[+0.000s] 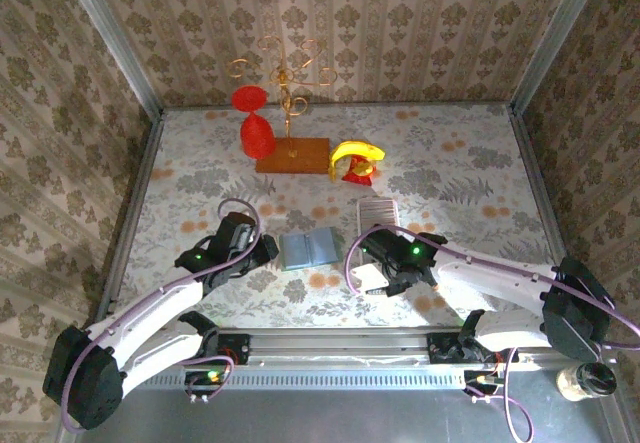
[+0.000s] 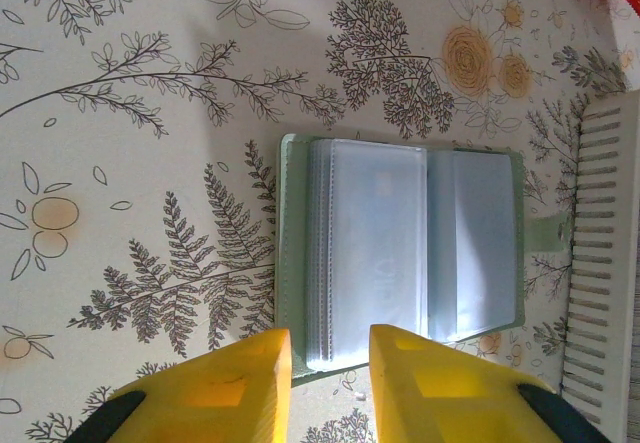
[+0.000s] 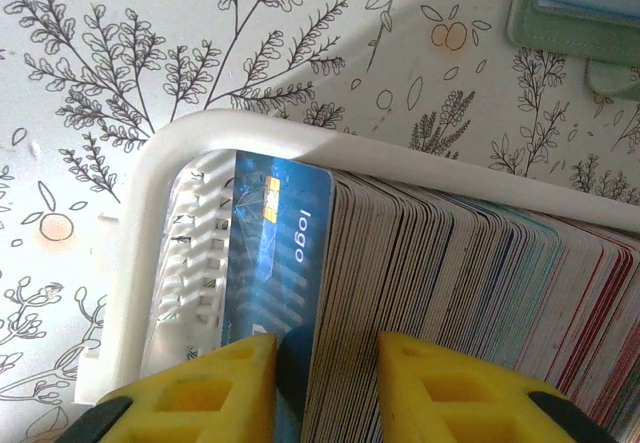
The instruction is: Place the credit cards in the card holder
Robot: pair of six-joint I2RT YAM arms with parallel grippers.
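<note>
yellow fingertips of the right gripper (image 3: 325,348) are set astride the front credit cards (image 3: 450,283), too many to count, packed upright in one white tray (image 3: 200,128) across the lower frame; whether they are clamped cannot be told. one blue card (image 3: 280,233) with a gold chip faces out. one sage-green card holder (image 2: 400,243) lies open at frame centre, clear sleeves shown. the left gripper (image 2: 330,348) is held over its lower edge, jaws parted and empty. the left arm (image 1: 150,308) and right arm (image 1: 500,283) are bent low, reaching inward.

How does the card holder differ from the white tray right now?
The card holder is sage green and lies open and flat, clear sleeves up. The white tray is longer and ribbed inside, with credit cards standing on edge in it. Both rest on the floral table.
</note>
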